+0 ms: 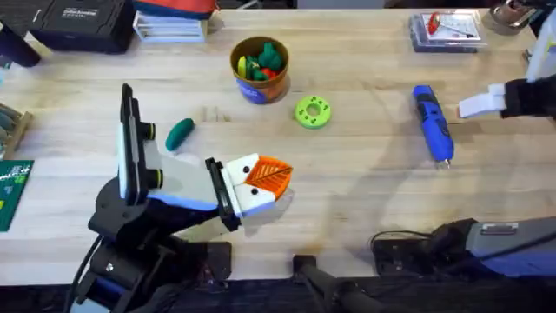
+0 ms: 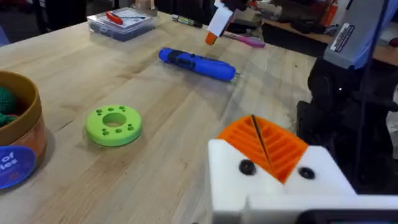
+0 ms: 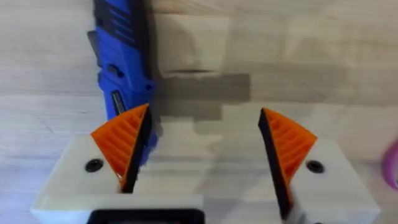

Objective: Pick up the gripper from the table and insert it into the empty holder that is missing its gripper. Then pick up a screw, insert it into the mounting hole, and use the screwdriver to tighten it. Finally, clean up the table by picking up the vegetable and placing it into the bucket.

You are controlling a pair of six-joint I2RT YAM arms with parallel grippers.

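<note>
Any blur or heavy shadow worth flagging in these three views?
Overhead: right arm's tool smeared at the edge. Left wrist: its own tool soft, screwdriver sharper. Right wrist: blocky shadows on the table beside the screwdriver.

Overhead looks down over the whole table (image 1: 365, 209); both wrist cameras sit low, sharing the screwdriver (image 1: 433, 123) at its right, close up only in the right wrist view.

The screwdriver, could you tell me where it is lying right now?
In the overhead view the screwdriver lies flat on the table's right side, right of the green disc, with the open right gripper beside it.
</note>
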